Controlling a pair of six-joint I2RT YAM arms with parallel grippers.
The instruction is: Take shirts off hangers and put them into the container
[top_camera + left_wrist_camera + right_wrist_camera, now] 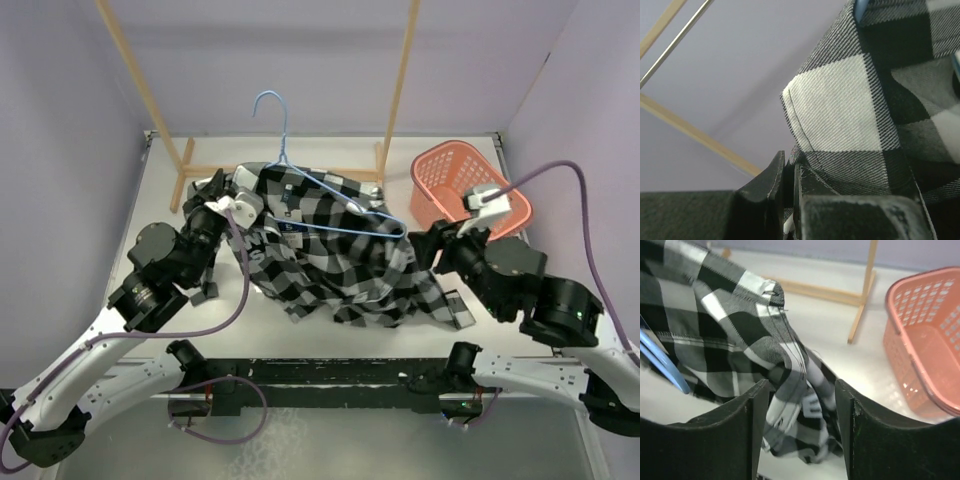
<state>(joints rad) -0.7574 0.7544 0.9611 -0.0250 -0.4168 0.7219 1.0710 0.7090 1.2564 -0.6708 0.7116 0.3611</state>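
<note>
The black-and-white checked shirt [330,260] hangs in the air above the table, with the light-blue wire hanger [283,135] still through it and the hook sticking up. My left gripper [225,203] is at the shirt's left edge. In the left wrist view it [789,162] is shut on a fold of the shirt [840,115]. My right gripper [425,240] is at the shirt's right side. In the right wrist view its jaws [802,390] stand open with a hanging fold of shirt [740,325] between them. The salmon-pink container [455,148] stands at the back right.
The tan wooden rack frame [397,90] rises behind the shirt, with its feet on the table. In the right wrist view the basket [930,340] is to the right, a rack leg [862,295] is ahead, and a blue hanger wire [665,365] is at the left.
</note>
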